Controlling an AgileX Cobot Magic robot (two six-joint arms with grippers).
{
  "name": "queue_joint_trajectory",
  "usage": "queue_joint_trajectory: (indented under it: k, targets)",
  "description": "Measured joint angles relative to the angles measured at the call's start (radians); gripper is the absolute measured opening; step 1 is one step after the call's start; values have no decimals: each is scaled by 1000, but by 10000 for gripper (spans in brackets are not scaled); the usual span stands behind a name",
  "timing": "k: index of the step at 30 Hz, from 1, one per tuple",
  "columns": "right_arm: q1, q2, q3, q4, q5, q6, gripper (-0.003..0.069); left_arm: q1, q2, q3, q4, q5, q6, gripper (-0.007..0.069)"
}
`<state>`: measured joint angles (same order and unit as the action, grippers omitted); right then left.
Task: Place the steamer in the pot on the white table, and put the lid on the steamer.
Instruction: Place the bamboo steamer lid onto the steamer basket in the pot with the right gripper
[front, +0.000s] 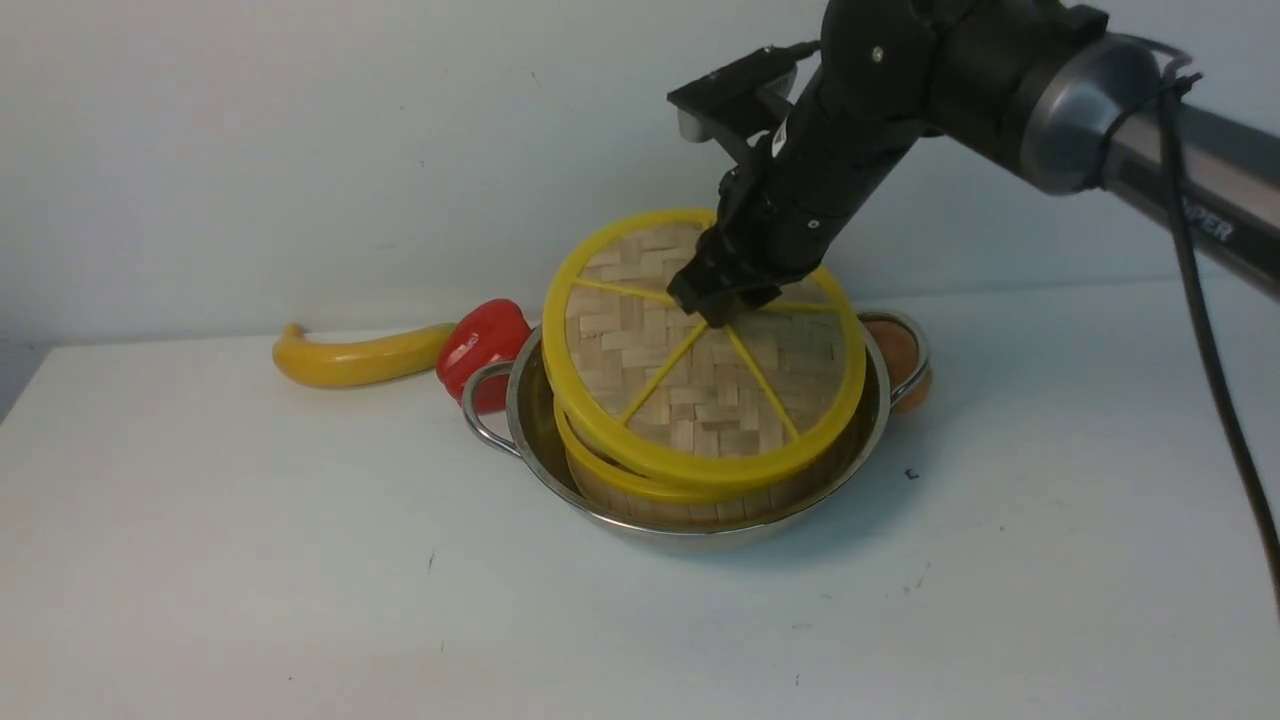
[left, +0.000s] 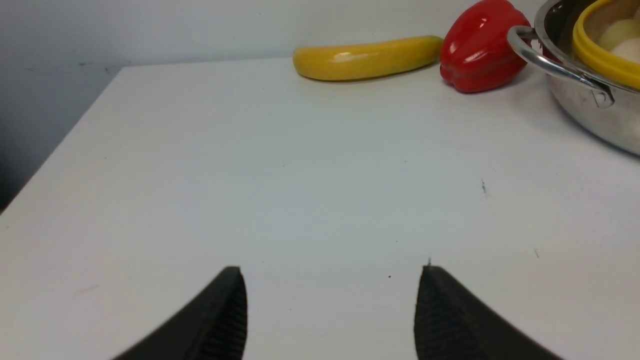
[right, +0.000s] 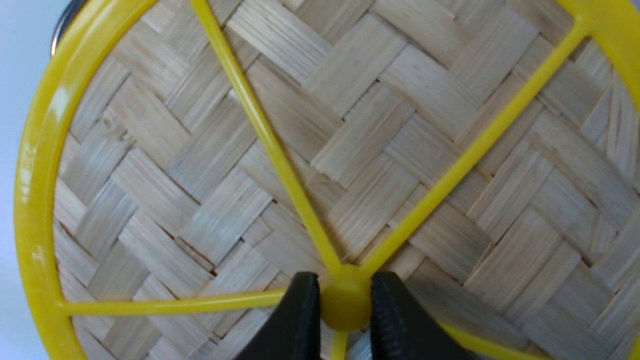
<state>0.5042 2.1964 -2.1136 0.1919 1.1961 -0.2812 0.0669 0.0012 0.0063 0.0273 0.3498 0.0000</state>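
**Inspector A:** Right gripper (right: 345, 296)?
**Inspector B:** Clamped on the centre knob (right: 345, 309) of the lid (front: 700, 385). The lid sits tilted over the steamer (front: 640, 492), which is inside the pot (front: 700, 532).
**Inspector A:** Left gripper (left: 330, 270)?
**Inspector B:** Fingers well apart, holding nothing, above the white table (left: 250, 175).

Centre frame, a woven yellow-rimmed lid (front: 700, 390) is tilting over a bamboo steamer (front: 650, 506) sitting in a steel pot (front: 533, 408) on a white table (front: 300, 560).

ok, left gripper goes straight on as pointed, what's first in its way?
Likely the bare table, since the open left gripper seems angled down at it. If it skims level, the banana looks roughly in line; depth unclear.
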Motion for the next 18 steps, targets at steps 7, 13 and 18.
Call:
queue_joint_trajectory:
  k: [7, 13, 18]
  targets:
    - [0, 0, 0, 0, -39, 0, 140, 0, 0, 0, 0, 0, 0, 419]
    - [0, 0, 0, 4, -46, 0, 140, 0, 0, 0, 0, 0, 0, 419]
    - [0, 0, 0, 20, -40, 0, 140, 0, 0, 0, 0, 0, 0, 419]
